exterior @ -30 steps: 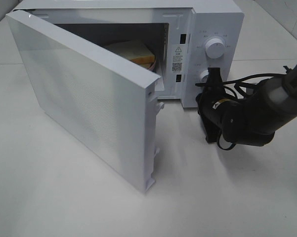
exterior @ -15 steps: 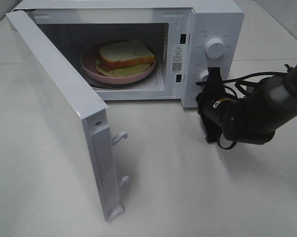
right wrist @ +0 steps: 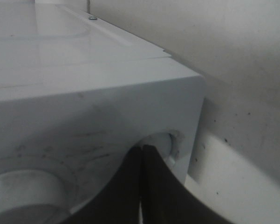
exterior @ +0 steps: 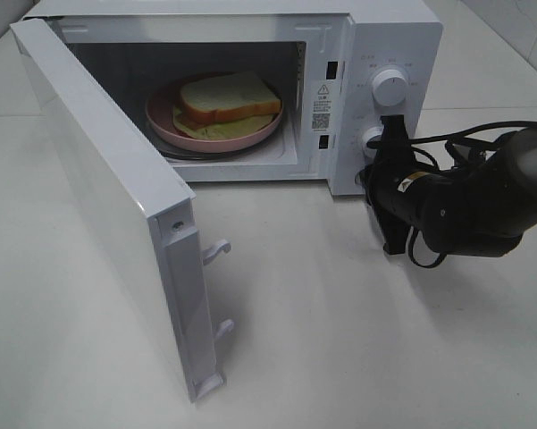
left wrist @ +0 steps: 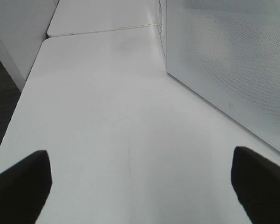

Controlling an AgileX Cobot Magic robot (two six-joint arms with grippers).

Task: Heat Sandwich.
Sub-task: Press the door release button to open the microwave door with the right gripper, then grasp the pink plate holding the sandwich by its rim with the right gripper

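1. The microwave (exterior: 389,27) stands at the far side of the white worktop (exterior: 339,340). Its door (exterior: 98,206) is hinged on the left and stands wide open, with its free edge pointing toward the near side.
2. Two white latch hooks (exterior: 216,252) project from the door's free edge into the open stretch of worktop between the door and the right arm.
3. The cavity mouth is unobstructed. Bare worktop lies in front of it.
4. The left gripper (left wrist: 140,186) hangs over bare worktop left of the door's outer face, with its jaws spread wide and nothing between them.
5. The right gripper (exterior: 390,125) has its fingers pressed together and grips nothing. Its tips are at the lower dial (exterior: 372,138), below the upper dial (exterior: 390,87). Whether they touch the dial cannot be told.
6. A warning label (exterior: 322,105) on the cavity frame carries a triangle symbol and a square code. Its text and the markings around the dials are too small to read.
7. The sandwich (exterior: 228,96) lies inside the cavity on a round pink plate (exterior: 159,123). It has a white bread slice with a tan crust on top and pale green leaf showing beneath. The filling cannot be made out.
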